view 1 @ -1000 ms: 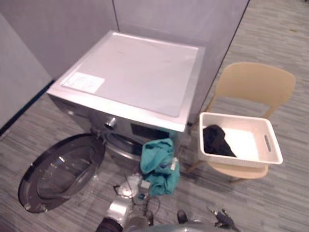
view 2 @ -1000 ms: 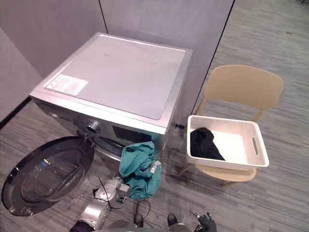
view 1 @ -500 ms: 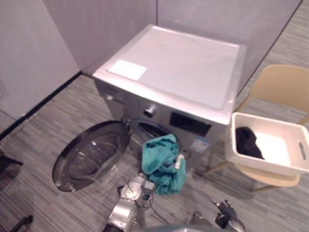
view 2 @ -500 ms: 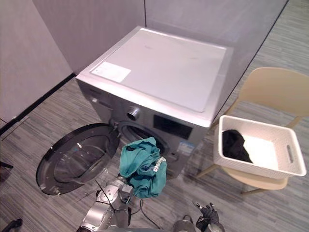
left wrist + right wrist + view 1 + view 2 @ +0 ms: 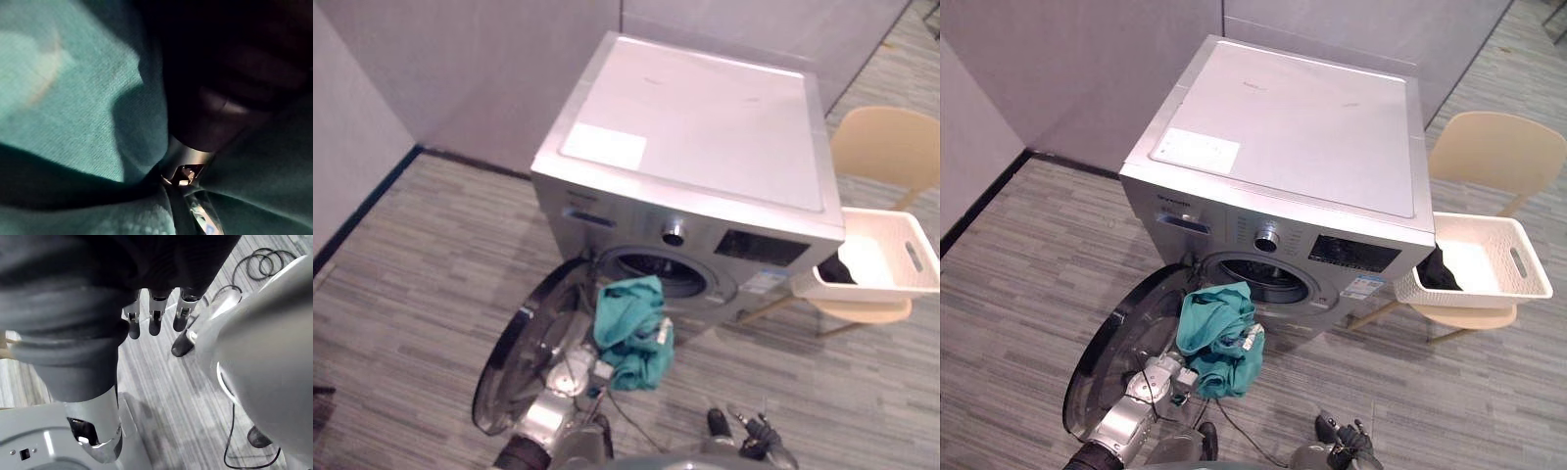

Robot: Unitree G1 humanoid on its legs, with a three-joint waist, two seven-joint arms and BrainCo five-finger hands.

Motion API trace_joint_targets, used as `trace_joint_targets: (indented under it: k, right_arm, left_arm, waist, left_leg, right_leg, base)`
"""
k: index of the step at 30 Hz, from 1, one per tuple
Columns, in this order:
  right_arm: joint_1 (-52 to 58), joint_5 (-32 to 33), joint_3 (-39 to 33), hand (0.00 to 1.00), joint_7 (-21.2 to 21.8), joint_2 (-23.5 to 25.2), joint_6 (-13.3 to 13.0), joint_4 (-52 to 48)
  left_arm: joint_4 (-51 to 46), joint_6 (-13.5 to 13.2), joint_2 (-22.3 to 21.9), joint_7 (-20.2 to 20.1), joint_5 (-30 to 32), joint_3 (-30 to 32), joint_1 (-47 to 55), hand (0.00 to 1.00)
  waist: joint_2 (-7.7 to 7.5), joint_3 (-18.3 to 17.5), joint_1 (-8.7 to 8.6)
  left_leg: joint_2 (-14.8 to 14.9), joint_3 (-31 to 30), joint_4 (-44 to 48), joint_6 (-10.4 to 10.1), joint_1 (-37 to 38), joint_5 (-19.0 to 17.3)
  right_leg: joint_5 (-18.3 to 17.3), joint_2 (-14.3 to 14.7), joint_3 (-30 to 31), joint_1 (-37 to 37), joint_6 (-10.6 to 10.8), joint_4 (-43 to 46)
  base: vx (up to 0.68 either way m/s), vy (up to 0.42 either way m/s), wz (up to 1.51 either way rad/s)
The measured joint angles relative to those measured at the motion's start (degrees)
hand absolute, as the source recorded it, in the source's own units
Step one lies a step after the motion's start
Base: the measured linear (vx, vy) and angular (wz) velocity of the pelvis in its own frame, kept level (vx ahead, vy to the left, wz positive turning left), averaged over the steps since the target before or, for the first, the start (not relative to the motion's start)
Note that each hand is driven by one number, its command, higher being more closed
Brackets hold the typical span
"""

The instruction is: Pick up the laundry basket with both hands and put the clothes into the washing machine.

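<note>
My left hand (image 5: 1167,378) is shut on a teal garment (image 5: 1220,337) and holds it up in front of the washing machine's (image 5: 1302,127) drum opening (image 5: 1259,280). The round door (image 5: 1116,354) stands swung open to the left. In the left wrist view the teal cloth (image 5: 73,107) lies bunched round a dark-tipped finger (image 5: 215,103). The white laundry basket (image 5: 1520,294) rests on a beige chair (image 5: 1494,152) to the machine's right, with a dark garment (image 5: 1438,274) in its near corner. My right hand (image 5: 1346,446) hangs low near the floor, its fingers (image 5: 154,316) relaxed and holding nothing.
Grey partition walls stand behind and to the left of the machine. Striped grey floor lies open in front of the machine and around the chair. The open door takes up the floor at the machine's front left.
The camera has swung round, so the machine's front and drum opening now face me and the basket sits at the right edge. The teal garment stays in my left hand.
</note>
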Motion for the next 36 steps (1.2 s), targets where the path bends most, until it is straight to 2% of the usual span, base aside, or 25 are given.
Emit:
trace_joint_targets:
  k: [1, 2, 3, 4, 6, 8, 10, 11, 13, 14, 17, 18, 20, 22, 25, 27, 28, 29, 30, 31, 32, 33, 36]
  right_arm:
    - [-0.08, -0.06, 0.26, 0.0, 0.07, -0.09, -0.02, -1.1]
    - [-0.09, -0.09, 0.34, 0.0, 0.09, -0.09, -0.02, -1.3]
    - [-0.18, -0.32, 0.65, 0.0, 0.24, -0.1, -0.02, -1.87]
    - [-0.22, -0.47, 1.04, 0.0, 0.26, -0.27, -0.07, -2.48]
    - [-0.55, -1.1, 2.59, 0.0, 0.29, -1.16, -0.36, -3.12]
    - [-0.52, -1.77, 2.66, 0.0, 0.33, -2.51, -0.48, -3.18]
    - [0.87, -1.93, 1.79, 0.0, 0.37, -4.17, -0.51, -3.99]
    - [1.01, -1.93, 1.56, 0.0, 0.37, -4.23, -0.52, -4.2]
    - [1.66, -1.86, -0.25, 0.0, 0.37, -4.48, -0.69, -4.74]
    - [1.77, -1.86, -0.28, 0.0, 0.38, -4.51, -0.72, -4.73]
    - [3.64, -1.73, -0.2, 0.0, 0.45, -3.94, -0.75, -4.62]
    - [4.12, -1.72, -0.18, 0.0, 0.49, -3.58, -0.72, -4.62]
    - [5.04, -1.74, 0.1, 0.0, 0.6, -3.52, -0.67, -4.55]
    - [4.76, -1.93, 0.14, 0.0, 1.02, -3.83, -0.66, -4.64]
    - [3.88, -2.57, 0.51, 0.0, 1.02, -4.69, -0.54, -5.15]
    - [3.67, -3.28, 1.14, 0.0, 0.8, -4.63, -0.44, -7.53]
    - [2.48, -3.77, 2.44, 0.0, 0.16, -4.46, -0.61, -9.48]
    - [2.04, -3.78, 2.79, 0.0, 0.09, -4.51, -0.61, -9.8]
    - [0.76, -4.1, 3.86, 0.0, -0.02, -4.87, -0.78, -11.95]
    - [-0.8, -4.33, 5.37, 0.0, -0.21, -4.66, -1.07, -14.33]
    - [-1.26, -4.38, 5.58, 0.0, -0.2, -4.68, -1.4, -15.86]
    - [-2.03, -4.54, 6.17, 0.0, -0.18, -4.36, -1.85, -18.07]
    - [-2.46, -5.64, 7.4, 0.0, -1.04, -3.76, -1.98, -20.55]
  left_arm:
    - [0.04, 0.0, -0.03, 0.31, 0.0, 0.19, 0.01, 1.0]
    - [0.04, 0.0, -0.05, 0.31, 0.0, 0.31, 0.0, 1.0]
    - [0.28, -0.01, -0.34, 0.26, 0.0, 1.24, 0.01, 1.0]
    - [0.64, -0.01, -0.77, 0.28, -0.04, 2.11, 0.05, 1.0]
    - [0.79, -0.08, -1.12, 0.29, -0.04, 2.69, -0.01, 1.0]
    - [1.02, -0.06, -2.27, 0.3, -0.05, 2.65, -0.3, 1.0]
    - [1.46, -0.05, -3.68, 0.26, -0.08, 1.72, -0.05, 1.0]
    - [1.47, -0.05, -3.88, 0.26, -0.08, 1.57, -0.05, 1.0]
    - [1.47, -0.05, -5.59, 0.14, -0.11, 1.18, -0.2, 1.0]
    - [1.47, -0.05, -5.71, 0.13, -0.11, 1.1, -0.29, 1.0]
    - [1.47, -0.05, -5.79, -0.88, -0.11, 0.91, -0.15, 1.0]
    - [1.47, -0.04, -5.59, -0.87, -0.14, 0.97, -0.09, 1.0]
    - [1.47, -0.05, -5.37, -0.86, -0.15, 1.07, 0.39, 1.0]
    - [1.47, -0.05, -5.22, -0.87, -0.18, 1.44, 1.19, 1.0]
    - [1.44, -0.02, -5.79, -0.87, -0.14, 1.49, 1.75, 1.0]
    - [0.05, 0.03, -5.82, -0.57, 0.01, 1.6, 2.29, 1.0]
    - [-2.53, 0.01, -5.64, 0.43, 0.2, 1.5, 2.66, 1.0]
    - [-3.16, 0.01, -5.63, 0.59, 0.25, 1.49, 2.88, 1.0]
    - [-5.69, -0.08, -5.62, 0.69, 0.51, 1.24, 3.48, 1.0]
    - [-7.06, -0.36, -5.2, 0.71, 0.69, 1.23, 3.13, 1.0]
    - [-7.57, -0.36, -5.21, 0.71, 0.98, 1.22, 2.6, 1.0]
    - [-8.48, -0.49, -5.23, 0.83, 1.11, 1.03, 1.37, 1.0]
    - [-8.54, -0.58, -6.01, 3.02, 1.13, 0.55, -3.34, 1.0]
  waist:
    - [0.62, 0.23, -0.01]
    - [0.72, 0.28, -0.01]
    - [0.77, 0.31, 0.09]
    - [0.74, 0.31, 0.18]
    - [0.14, 0.16, -0.13]
    - [0.43, 0.43, -0.26]
    - [1.87, 0.62, -0.32]
    - [2.0, 0.63, -0.33]
    - [2.79, 0.77, -1.82]
    - [2.88, 0.86, -1.88]
    - [2.54, 1.54, -1.95]
    - [2.14, 2.45, -1.89]
    - [1.76, 2.87, -1.57]
    - [2.44, 2.88, -1.66]
    - [4.31, 3.94, -1.69]
    - [4.93, 5.08, -1.55]
    - [4.28, 6.52, -1.24]
    - [4.25, 6.66, -1.2]
    - [4.81, 6.91, -1.12]
    - [3.45, 8.1, -0.98]
    - [3.64, 8.66, -1.17]
    - [2.96, 9.67, -1.31]
    - [2.58, 11.88, -1.6]
  left_leg:
    - [0.01, 0.74, -1.38, 0.51, 1.0, 0.56]
    - [0.12, 0.97, -1.73, 0.55, 1.26, 0.69]
    - [0.43, 1.63, -3.0, 0.38, 2.38, 1.28]
    - [0.38, 2.08, -3.68, -0.01, 3.22, 1.59]
    - [0.16, 2.24, -5.7, -1.04, 4.13, 3.02]
    - [0.3, -0.51, -7.5, -1.94, 4.33, 4.88]
    - [1.59, -5.88, -11.15, -4.27, 6.27, 6.85]
    - [1.75, -6.03, -11.56, -4.68, 6.44, 7.18]
    - [2.8, -7.91, -14.87, -6.04, 8.02, 9.34]
    - [2.96, -8.07, -15.03, -6.17, 8.16, 9.42]
    - [3.54, -8.18, -13.92, -6.28, 9.27, 7.93]
    - [3.16, -8.15, -11.96, -6.22, 9.65, 6.34]
    - [2.65, -7.93, -8.76, -6.08, 9.23, 4.55]
    - [0.81, -9.71, -9.19, -6.62, 8.54, 3.64]
    - [-0.33, -11.64, -10.04, -7.12, 8.53, 4.44]
    - [-0.46, -12.09, -5.63, -8.81, 7.09, 4.2]
    - [-0.99, -13.05, 0.33, -9.13, 3.09, 1.55]
    - [-1.07, -13.17, 0.08, -8.81, 2.87, 1.34]
    - [-0.92, -12.54, -2.0, -8.25, 2.15, 1.25]
    - [-1.01, -9.59, -1.34, -6.96, 1.9, 0.74]
    - [-1.01, -8.4, -0.93, -6.88, 1.6, 0.67]
    - [-1.06, -6.7, -0.65, -6.5, 0.13, 0.45]
    - [-1.12, -4.78, -0.37, -6.12, -2.3, 0.25]
  right_leg:
    - [-2.35, 1.45, -3.35, 0.36, -1.82, 0.27]
    - [-3.0, 1.88, -3.76, 0.4, -2.17, 0.42]
    - [-5.43, 3.88, -4.23, 0.3, -3.52, 1.29]
    - [-6.18, 4.64, -5.65, 0.23, -4.52, 1.47]
    - [-7.84, 4.73, -6.67, 0.4, -5.37, 0.71]
    - [-8.19, 5.37, -6.81, 0.3, -5.72, 0.04]
    - [-8.45, 7.27, -7.69, 0.8, -6.16, 0.14]
    - [-8.5, 7.43, -7.89, 0.87, -6.24, 0.15]
    - [-9.56, 8.57, -9.44, 1.0, -6.84, 1.36]
    - [-9.87, 8.71, -9.57, 0.91, -6.8, 1.85]
    - [-15.68, 9.51, -9.38, -2.02, -7.32, 11.67]
    - [-18.89, 9.42, -8.65, -3.14, -7.05, 17.09]
    - [-22.1, 9.25, -7.39, -4.99, -6.68, 22.57]
    - [-24.24, 8.87, -5.88, -7.35, -5.77, 26.05]
    - [-24.19, 8.82, -5.44, -8.12, -5.96, 26.28]
    - [-24.4, 8.92, -4.84, -8.14, -6.34, 26.42]
    - [-24.42, 8.51, -3.37, -8.4, -6.32, 26.41]
    - [-24.39, 8.65, -2.98, -8.61, -6.28, 26.43]
    - [-24.38, 9.98, -1.63, -10.2, -6.0, 27.09]
    - [-24.18, 10.71, 1.08, -12.02, -5.32, 27.78]
    - [-23.69, 10.96, 1.79, -12.51, -4.79, 27.35]
    - [-22.46, 11.22, 3.42, -14.1, -4.36, 26.32]
    - [-19.57, 10.97, 5.55, -15.77, -3.4, 22.48]
  base:
    - [-0.01, -0.038, -0.38]
    - [-0.01, -0.081, -0.43]
    - [-0.01, -0.093, -0.41]
    - [-0.01, -0.116, -0.5]
    - [-0.02, -0.183, -0.27]
    - [-0.03, -0.212, -0.05]
    - [0.0, -0.244, 0.01]
    - [-0.02, -0.248, 0.17]
    - [-0.04, -0.168, 0.23]
    - [-0.07, -0.128, 0.14]
    - [-0.08, -0.117, 0.05]
    - [-0.06, -0.093, 0.01]
    - [-0.07, -0.106, -0.08]
    - [-0.03, -0.092, -0.13]
    - [0.06, -0.013, -0.07]
    - [0.1, -0.007, -0.09]
    - [0.01, 0.035, -0.27]
    - [-0.02, 0.057, -0.6]
    - [-0.01, 0.109, -0.89]
    - [-0.01, 0.109, -0.99]
    - [0.01, 0.157, -0.92]
    - [0.03, 0.129, -0.68]
    - [0.03, 0.13, -0.41]
